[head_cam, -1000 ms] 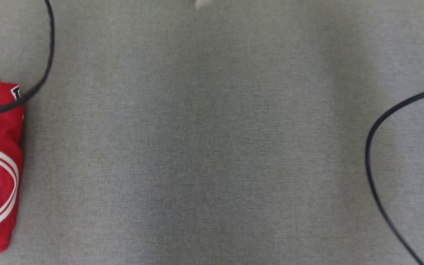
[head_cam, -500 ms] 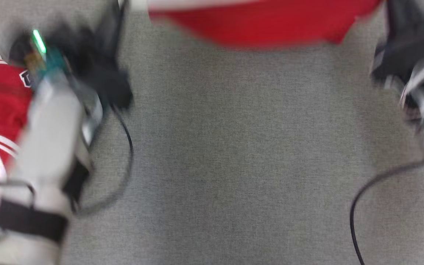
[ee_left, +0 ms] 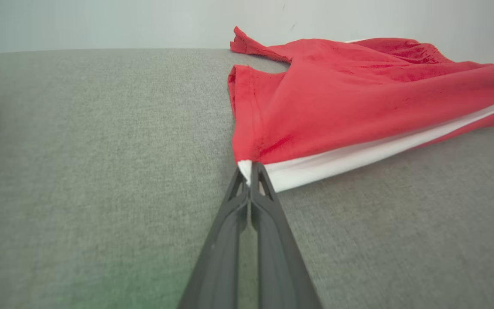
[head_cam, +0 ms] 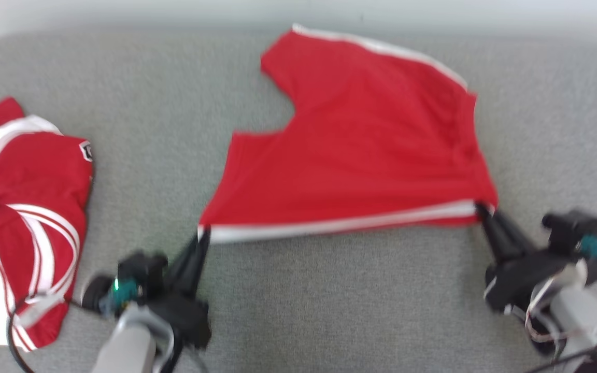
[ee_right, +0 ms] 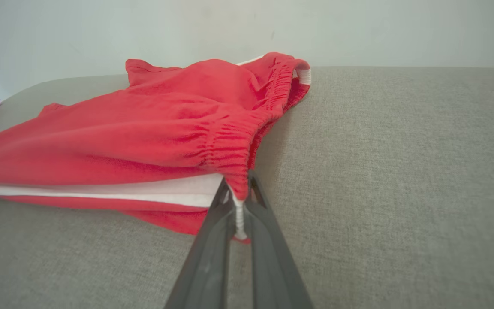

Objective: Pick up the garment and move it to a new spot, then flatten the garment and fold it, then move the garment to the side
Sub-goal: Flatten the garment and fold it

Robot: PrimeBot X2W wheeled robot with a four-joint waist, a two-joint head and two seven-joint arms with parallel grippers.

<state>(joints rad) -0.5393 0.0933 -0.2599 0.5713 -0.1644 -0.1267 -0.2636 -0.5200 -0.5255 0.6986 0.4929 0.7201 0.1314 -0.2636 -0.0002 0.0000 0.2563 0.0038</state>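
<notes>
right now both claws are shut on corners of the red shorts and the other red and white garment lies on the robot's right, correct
Not quite: the side is wrong. The other red and white garment lies on the robot's left, as the head view shows. The rest holds: the left claw and the right claw are each shut on a corner of the red shorts.

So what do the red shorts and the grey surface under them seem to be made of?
Red shorts: soft matte knit fabric, probably a sports jersey; it drapes and sags, and the waistband is gathered like elastic. Grey surface: woven upholstery-type cloth, matte, with a fine heathered weave visible in the wrist views.
</notes>
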